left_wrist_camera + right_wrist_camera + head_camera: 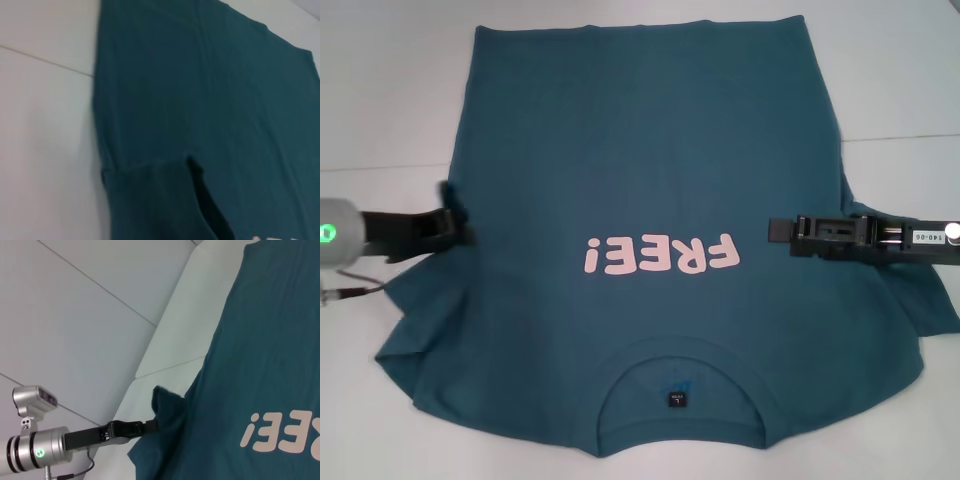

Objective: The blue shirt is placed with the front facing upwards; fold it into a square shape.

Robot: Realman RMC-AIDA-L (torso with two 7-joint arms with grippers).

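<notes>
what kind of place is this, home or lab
Probably a lab or test bench: a bare white table holds only the blue shirt, worked by the left gripper and right gripper. No household things show.

I see a white bench [390, 90] with a faint seam line running across it on both sides. The blue shirt [650, 150] lies directly on it, front up, pink "FREE!" lettering [660, 255] showing, collar [680, 395] nearest me and hem at the far side.
</notes>
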